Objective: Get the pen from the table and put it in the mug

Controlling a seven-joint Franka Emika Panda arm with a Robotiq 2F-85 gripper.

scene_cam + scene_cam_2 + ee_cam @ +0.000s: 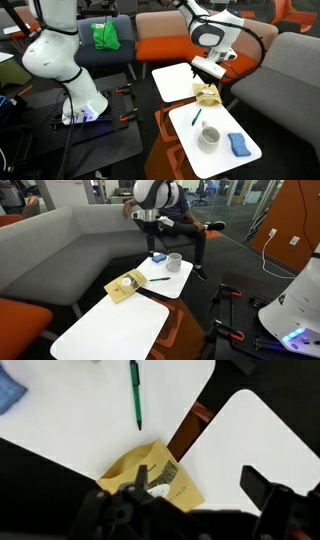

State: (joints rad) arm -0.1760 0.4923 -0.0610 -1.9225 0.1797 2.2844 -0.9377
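The dark green pen (136, 395) lies flat on the long white table (70, 430); it also shows in both exterior views (196, 119) (158, 278). The white mug (209, 137) (174, 261) stands upright on the same table, just beyond the pen and out of the wrist view. My gripper (200, 488) is open and empty. It hangs above the table's end near a yellow packet, well above the pen and apart from it, as both exterior views show (207, 70) (150, 225).
A yellow packet (155, 475) (208, 95) lies at the table's end by the gap to a smaller white tabletop (260, 430) (172, 80). A blue cloth (238, 145) (158, 257) lies beside the mug. Grey and orange sofas surround the tables.
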